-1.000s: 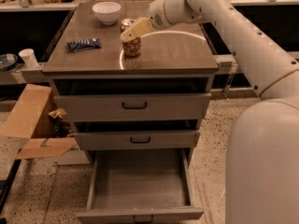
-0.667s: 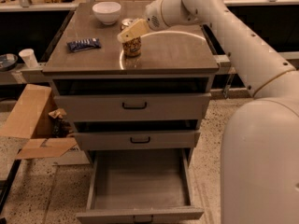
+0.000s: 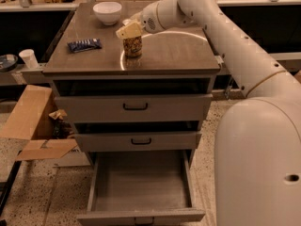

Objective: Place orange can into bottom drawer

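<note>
The orange can (image 3: 133, 46) stands upright on the brown cabinet top (image 3: 178, 51), left of centre. My gripper (image 3: 128, 28) comes in from the right and sits right at the can's top. Its pale yellow fingers (image 3: 130, 31) stand apart, one in front of the can's rim and one behind it, and they hide the silver top. The can rests on the surface. The bottom drawer (image 3: 141, 185) is pulled fully out at floor level, with nothing lying in its plain grey interior.
A white bowl (image 3: 107, 12) stands at the back of the top, and a dark blue snack packet (image 3: 84, 44) lies at the left. The two upper drawers (image 3: 135, 107) stand slightly out. A cardboard box (image 3: 28, 121) and a white cup (image 3: 29, 58) are on the left.
My gripper has shifted slightly left and down onto the can's top. The can and drawers have not moved.
</note>
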You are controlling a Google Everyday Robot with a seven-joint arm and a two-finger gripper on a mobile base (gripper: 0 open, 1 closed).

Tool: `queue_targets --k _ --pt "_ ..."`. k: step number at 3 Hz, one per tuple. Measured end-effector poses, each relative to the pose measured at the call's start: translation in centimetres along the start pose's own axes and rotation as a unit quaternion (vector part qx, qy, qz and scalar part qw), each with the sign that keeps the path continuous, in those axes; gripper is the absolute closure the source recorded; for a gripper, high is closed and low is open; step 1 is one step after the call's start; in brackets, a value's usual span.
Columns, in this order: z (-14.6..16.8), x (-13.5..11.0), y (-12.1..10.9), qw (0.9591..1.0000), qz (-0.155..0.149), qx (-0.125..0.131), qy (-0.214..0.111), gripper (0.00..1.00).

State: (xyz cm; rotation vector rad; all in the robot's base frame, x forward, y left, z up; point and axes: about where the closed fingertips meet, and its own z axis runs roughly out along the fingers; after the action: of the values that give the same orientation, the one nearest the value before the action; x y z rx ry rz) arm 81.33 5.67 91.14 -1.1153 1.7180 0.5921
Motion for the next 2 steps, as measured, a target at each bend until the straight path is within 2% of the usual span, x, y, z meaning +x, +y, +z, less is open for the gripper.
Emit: queue_targets --k 1,2 --pt "0.2 0.2 0.2 1.0000 0.002 -0.006 -0.001 0.63" --pt "-2.3 -0.6 0.6 0.9996 -0.010 -0.008 -0.023 0.87"
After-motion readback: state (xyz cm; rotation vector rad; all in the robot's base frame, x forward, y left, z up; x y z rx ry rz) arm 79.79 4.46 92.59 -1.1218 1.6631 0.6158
